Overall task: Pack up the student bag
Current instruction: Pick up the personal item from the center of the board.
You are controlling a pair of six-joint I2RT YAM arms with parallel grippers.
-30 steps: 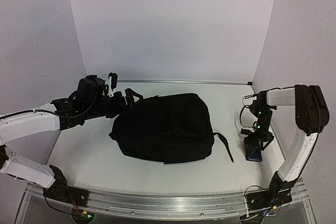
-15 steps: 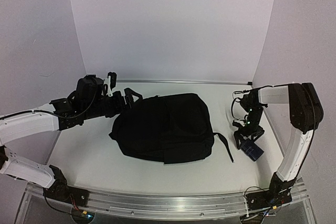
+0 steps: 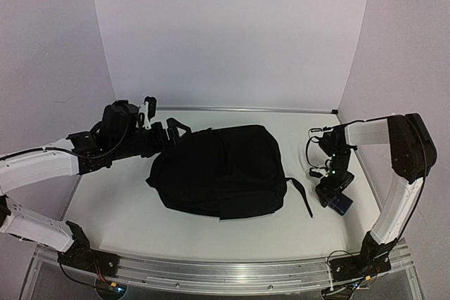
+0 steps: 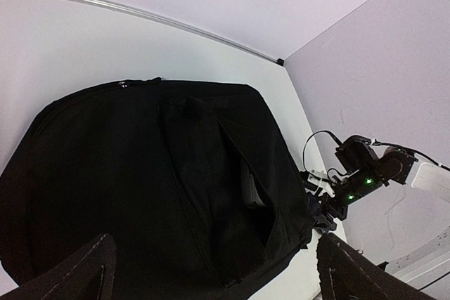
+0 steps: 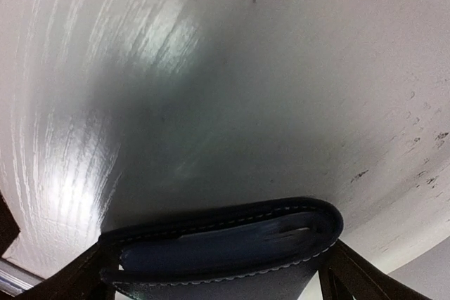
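The student bag [image 3: 218, 170], a big black backpack, lies flat mid-table with its zip closed along the far edge; in the left wrist view the student bag [image 4: 140, 187] shows a gaping front pocket. My left gripper [image 3: 165, 129] hovers open at the bag's upper-left corner, with nothing between its fingers [image 4: 84, 275]. A small dark-blue case [image 3: 341, 204] lies right of the bag. My right gripper [image 3: 332, 191] holds it. The case [image 5: 218, 244] fills the gap between the two fingers [image 5: 344, 272], seen edge-on with white stitching.
A loose black strap [image 3: 301, 194] trails from the bag toward the case. White walls close in the table at the back, left and right [image 3: 365, 68]. A metal rail [image 3: 225, 272] runs along the near edge.
My right gripper has swung left and lower, toward the bag, and the dark-blue case now lies turned at a slant. The left arm and the bag have not moved.
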